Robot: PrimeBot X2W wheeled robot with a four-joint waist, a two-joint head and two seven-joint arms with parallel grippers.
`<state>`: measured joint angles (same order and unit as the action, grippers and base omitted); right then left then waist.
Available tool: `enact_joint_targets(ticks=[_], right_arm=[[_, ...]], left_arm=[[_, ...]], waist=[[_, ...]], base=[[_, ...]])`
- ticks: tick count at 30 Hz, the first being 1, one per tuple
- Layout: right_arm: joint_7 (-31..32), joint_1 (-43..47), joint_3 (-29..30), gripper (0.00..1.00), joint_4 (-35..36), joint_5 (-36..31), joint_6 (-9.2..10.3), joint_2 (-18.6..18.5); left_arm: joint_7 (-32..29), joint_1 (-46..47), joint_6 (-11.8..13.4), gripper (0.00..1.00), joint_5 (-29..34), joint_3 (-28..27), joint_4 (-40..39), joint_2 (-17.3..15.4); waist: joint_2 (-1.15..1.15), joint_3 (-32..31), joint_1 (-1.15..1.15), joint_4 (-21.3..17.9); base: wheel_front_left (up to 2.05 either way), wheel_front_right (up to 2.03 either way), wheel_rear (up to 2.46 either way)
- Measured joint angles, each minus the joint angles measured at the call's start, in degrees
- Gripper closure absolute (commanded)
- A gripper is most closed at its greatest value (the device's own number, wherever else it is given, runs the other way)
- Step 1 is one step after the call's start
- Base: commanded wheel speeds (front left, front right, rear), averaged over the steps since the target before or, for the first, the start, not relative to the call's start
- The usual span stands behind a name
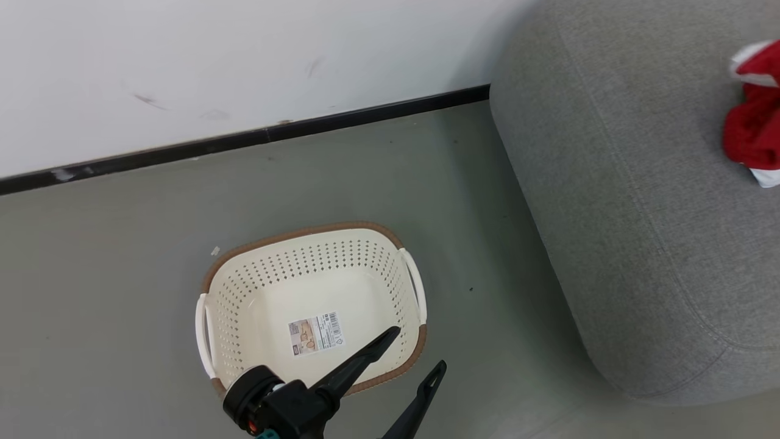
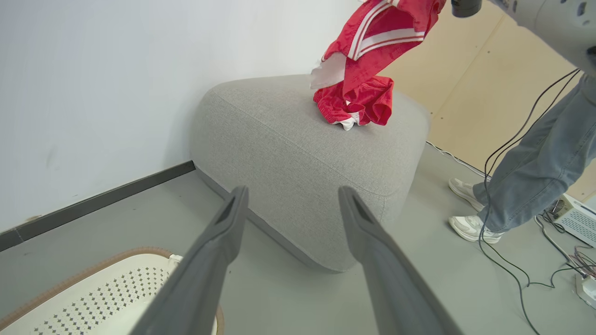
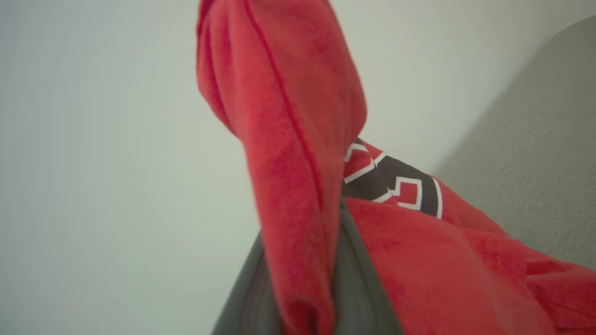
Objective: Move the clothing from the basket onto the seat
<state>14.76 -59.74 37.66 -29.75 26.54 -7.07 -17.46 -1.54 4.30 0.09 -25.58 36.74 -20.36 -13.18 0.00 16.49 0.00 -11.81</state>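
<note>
Red basketball clothing over grey woven seat.
My right claw grips it: lower till slack, then release. Left claw wide.

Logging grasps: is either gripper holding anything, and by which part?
The right gripper pinches a bunched fold of the red white-striped fabric clothing; the left gripper is open and empty.

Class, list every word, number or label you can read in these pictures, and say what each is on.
Nothing reads clearly.
Sticker on the basket floor: barcode and print too small to read.
Black patch on the clothing: white-outlined figures, folded, unreadable.
</note>
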Motion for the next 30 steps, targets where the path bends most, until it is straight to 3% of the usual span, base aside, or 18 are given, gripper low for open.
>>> enact_joint_targets(ticks=[8,20,30], right_arm=[[0.46,-4.07,6.08,1.0,-4.27,-5.03,0.0,-2.21],[0.36,-13.6,8.17,1.0,-4.02,-10.45,0.0,-7.02],[0.38,-12.18,11.9,1.0,-7.97,-13.17,0.0,-6.97]], left_arm=[[-0.75,0.51,-0.32,0.0,0.12,0.24,-0.23,-0.24],[-1.44,1.49,-0.52,0.0,0.44,0.26,-0.35,-0.89],[-2.47,2.48,-0.69,0.0,0.53,0.23,-1.1,-1.18]], waist=[[0.0,2.06,0.0,2.46],[0.0,4.98,0.0,5.59],[0.0,8.03,0.0,6.93]], base=[[0.0,0.0,0.0],[0.0,0.0,0.0],[0.0,0.0,0.0]])
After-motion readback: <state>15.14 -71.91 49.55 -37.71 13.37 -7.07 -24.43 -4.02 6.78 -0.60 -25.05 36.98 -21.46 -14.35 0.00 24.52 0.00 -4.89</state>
